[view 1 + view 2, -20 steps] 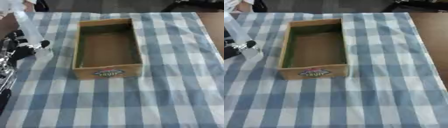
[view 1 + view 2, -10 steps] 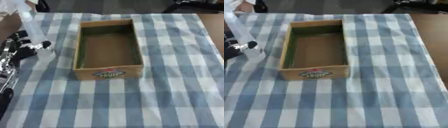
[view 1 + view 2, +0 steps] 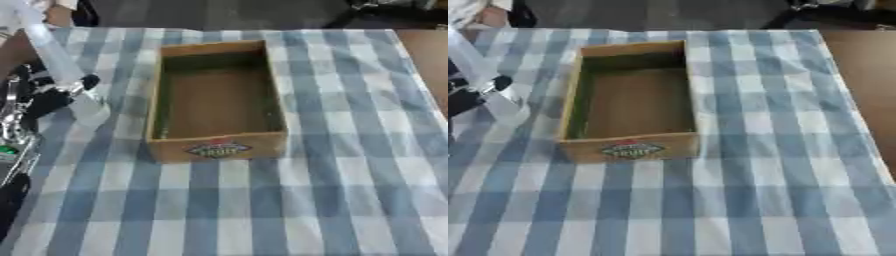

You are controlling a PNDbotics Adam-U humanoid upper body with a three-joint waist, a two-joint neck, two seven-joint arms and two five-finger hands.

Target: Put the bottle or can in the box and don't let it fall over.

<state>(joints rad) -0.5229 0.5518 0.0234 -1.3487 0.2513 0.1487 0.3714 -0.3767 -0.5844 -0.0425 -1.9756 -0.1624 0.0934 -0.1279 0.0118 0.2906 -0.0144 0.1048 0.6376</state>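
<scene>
Leftmost, the left hand (image 3: 39,95) comes in at the edge of the counter (image 3: 350,190), its black fingers curled round a clear bottle (image 3: 61,65), which stands upright with its base on the blue-and-white checked cloth (image 3: 219,210). Just beside it, apart, sits the open wooden box (image 3: 216,100), a label on its near wall, with bare brown counter showing at the far right.

Staged tabletop test setup rather than a lived-in room, blue-and-white checked tablecloth (image 3: 350,150) over a brown table (image 3: 864,75), dark floor beyond, wooden fruit-label crate (image 3: 216,147) right of the robot's left hand (image 3: 35,95)
</scene>
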